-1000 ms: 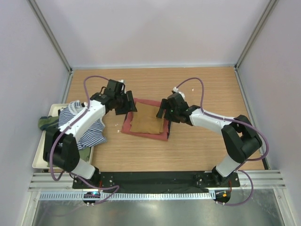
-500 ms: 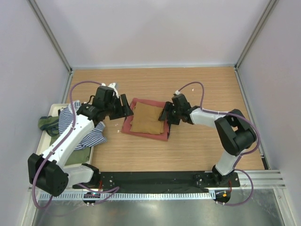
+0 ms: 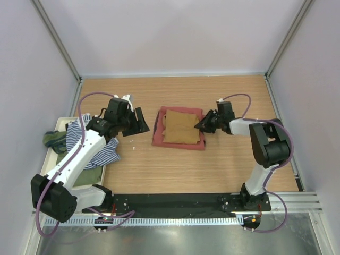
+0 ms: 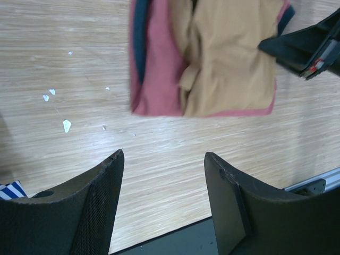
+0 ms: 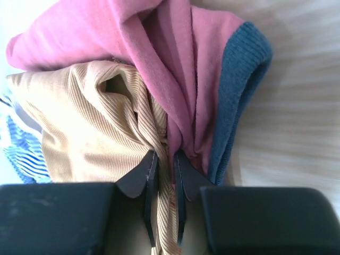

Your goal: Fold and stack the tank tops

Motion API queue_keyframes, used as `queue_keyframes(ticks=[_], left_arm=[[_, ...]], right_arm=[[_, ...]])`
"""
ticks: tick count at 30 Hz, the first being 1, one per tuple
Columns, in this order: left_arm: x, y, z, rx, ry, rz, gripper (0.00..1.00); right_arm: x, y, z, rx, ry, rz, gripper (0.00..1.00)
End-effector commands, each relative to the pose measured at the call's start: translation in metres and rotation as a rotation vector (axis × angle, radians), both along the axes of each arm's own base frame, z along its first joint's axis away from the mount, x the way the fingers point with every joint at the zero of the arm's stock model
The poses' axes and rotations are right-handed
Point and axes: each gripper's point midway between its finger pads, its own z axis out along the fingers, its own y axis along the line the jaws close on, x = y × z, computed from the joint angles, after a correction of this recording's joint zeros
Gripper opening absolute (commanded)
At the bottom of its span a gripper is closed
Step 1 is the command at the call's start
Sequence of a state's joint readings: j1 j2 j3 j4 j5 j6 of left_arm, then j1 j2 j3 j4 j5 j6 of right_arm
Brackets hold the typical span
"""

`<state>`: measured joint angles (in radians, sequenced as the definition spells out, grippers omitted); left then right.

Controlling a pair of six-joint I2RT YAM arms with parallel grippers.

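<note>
A folded tan-brown tank top (image 3: 180,127) lies on a folded rust-red tank top (image 3: 159,130) with navy trim, mid-table. My right gripper (image 3: 205,126) is shut on the pile's right edge. In the right wrist view the jaws (image 5: 163,156) pinch a tan fold (image 5: 79,122), with red cloth (image 5: 159,42) and navy trim (image 5: 241,90) bunched beside it. My left gripper (image 3: 139,122) hangs open and empty just left of the pile. The left wrist view shows its fingers (image 4: 163,154) above bare wood, short of the red top (image 4: 154,69) and the tan top (image 4: 228,58).
A white tray (image 3: 45,172) at the left edge holds a navy-white striped tank top (image 3: 103,151) and an olive green one (image 3: 53,139), with the left arm reaching over them. Small white specks (image 4: 66,125) lie on the wood near the left gripper. Grey walls enclose the table.
The right gripper has shut on the pile's right edge and drawn it to the right. The left arm first drew back to the left and then stayed still, open.
</note>
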<state>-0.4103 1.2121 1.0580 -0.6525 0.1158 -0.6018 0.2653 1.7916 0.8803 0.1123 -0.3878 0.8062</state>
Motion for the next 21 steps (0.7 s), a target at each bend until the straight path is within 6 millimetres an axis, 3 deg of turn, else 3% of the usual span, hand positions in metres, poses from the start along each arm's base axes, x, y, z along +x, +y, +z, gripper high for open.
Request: queue_keyframes(ticks=[1, 3, 4, 6, 7, 8, 10, 11, 15, 16, 17, 20, 21], left_arm=[[0.0, -0.001, 0.011, -0.008, -0.029, -0.007, 0.63], [0.0, -0.001, 0.01, -0.01, -0.028, -0.008, 0.63], [0.001, -0.002, 0.009, -0.012, -0.029, -0.009, 0.63], [0.0, -0.004, 0.01, -0.027, -0.029, -0.01, 0.63], [0.001, -0.005, 0.009, -0.034, -0.031, -0.011, 0.63], [0.001, -0.006, 0.009, -0.041, -0.032, -0.009, 0.63], [0.002, -0.007, 0.01, -0.053, -0.04, -0.002, 0.63], [0.001, -0.007, 0.011, -0.057, -0.045, -0.003, 0.63], [-0.005, -0.005, 0.014, -0.063, -0.06, 0.0, 0.63], [-0.006, -0.002, 0.01, -0.059, -0.057, 0.01, 0.63], [-0.008, -0.002, 0.014, -0.065, -0.067, 0.009, 0.63], [-0.013, 0.002, 0.017, -0.074, -0.08, 0.026, 0.63], [-0.013, 0.004, 0.019, -0.074, -0.092, 0.038, 0.63]], right_arm=[[0.024, -0.066, 0.025, -0.017, -0.063, -0.12, 0.06], [0.028, -0.113, 0.027, -0.043, -0.059, -0.209, 0.06], [0.025, -0.158, 0.026, -0.05, -0.03, -0.319, 0.06], [0.016, -0.199, 0.025, -0.05, -0.015, -0.42, 0.1], [0.003, -0.234, 0.024, -0.042, -0.001, -0.535, 0.34], [-0.003, -0.244, 0.024, -0.034, -0.001, -0.578, 0.53], [-0.02, -0.263, 0.021, -0.098, 0.013, -0.677, 0.75], [-0.024, -0.271, 0.039, -0.145, -0.034, -0.706, 0.8], [-0.046, -0.305, 0.093, -0.339, -0.142, -0.859, 0.92], [-0.056, -0.308, 0.097, -0.364, -0.124, -0.88, 0.96], [-0.068, -0.326, 0.119, -0.433, -0.166, -0.991, 0.96], [-0.083, -0.33, 0.152, -0.451, -0.234, -1.059, 0.96], [-0.082, -0.317, 0.173, -0.412, -0.326, -1.014, 0.96]])
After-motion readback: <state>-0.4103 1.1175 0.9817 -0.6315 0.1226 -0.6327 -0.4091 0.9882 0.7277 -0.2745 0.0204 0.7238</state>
